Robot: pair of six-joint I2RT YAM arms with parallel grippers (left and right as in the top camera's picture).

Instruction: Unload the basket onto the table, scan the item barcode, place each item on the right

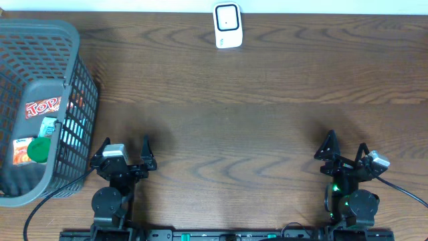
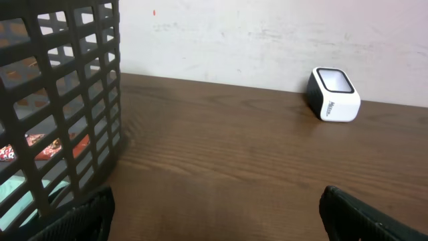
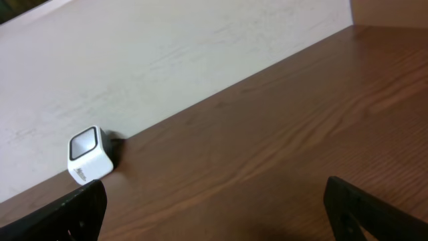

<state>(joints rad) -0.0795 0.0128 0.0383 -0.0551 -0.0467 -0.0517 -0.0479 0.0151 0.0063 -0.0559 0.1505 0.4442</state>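
Note:
The white barcode scanner (image 1: 227, 25) stands at the table's far edge by the wall, also in the left wrist view (image 2: 333, 95) and the right wrist view (image 3: 89, 155). Items lie in the grey mesh basket (image 1: 40, 27) at the left: a red pack with a white "Top" label (image 1: 43, 106) and a green-capped item (image 1: 38, 150). My left gripper (image 1: 126, 142) rests open near the front edge, just right of the basket (image 2: 60, 100), nothing between its fingers (image 2: 87, 215). My right gripper (image 1: 346, 142) is open at the front right, equally empty (image 3: 217, 213).
Bare brown wood tabletop (image 1: 234, 127) stretches between the grippers and the scanner. A pale wall (image 2: 267, 33) runs behind the table's far edge. Cables trail from both arm bases along the front edge.

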